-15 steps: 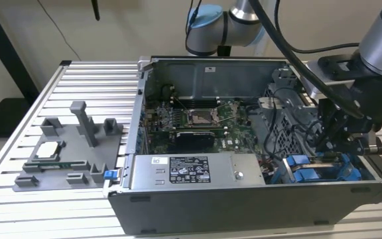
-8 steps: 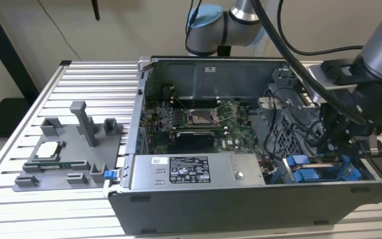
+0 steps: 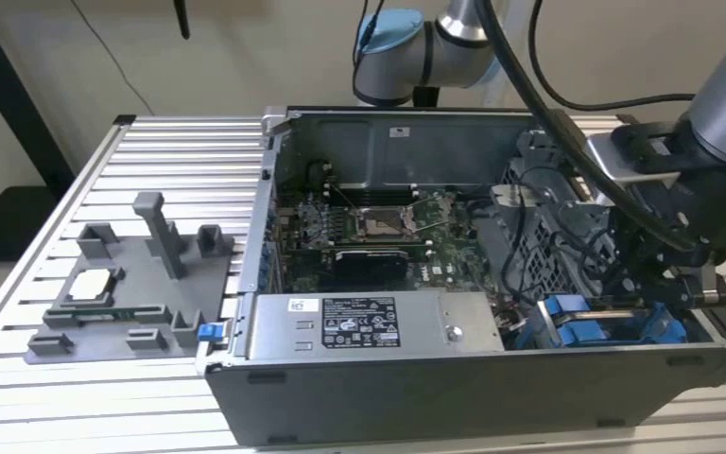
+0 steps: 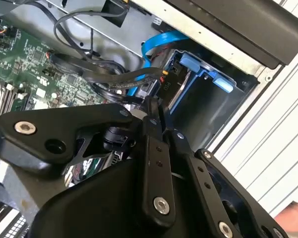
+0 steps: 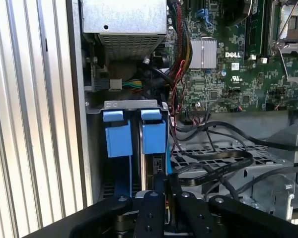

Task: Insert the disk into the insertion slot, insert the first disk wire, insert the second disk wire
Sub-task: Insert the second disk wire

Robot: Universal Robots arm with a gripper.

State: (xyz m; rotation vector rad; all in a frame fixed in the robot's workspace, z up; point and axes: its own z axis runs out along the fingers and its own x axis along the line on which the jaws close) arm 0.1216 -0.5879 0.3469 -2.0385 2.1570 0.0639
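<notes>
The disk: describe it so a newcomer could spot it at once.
Look inside the open computer case, at the drive bay in its corner beside the power-supply box. The disk stands on edge in a blue carrier just ahead of the gripper; the neighbouring blue carrier looks empty.

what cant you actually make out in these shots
- Whether the end effector grips a wire: in both wrist views its own black body covers the fingertips.
- The silver-grey disk in its blue carrier: in the first wrist view just its end shows, the rest sunk in the grey metal insertion slot.
</notes>
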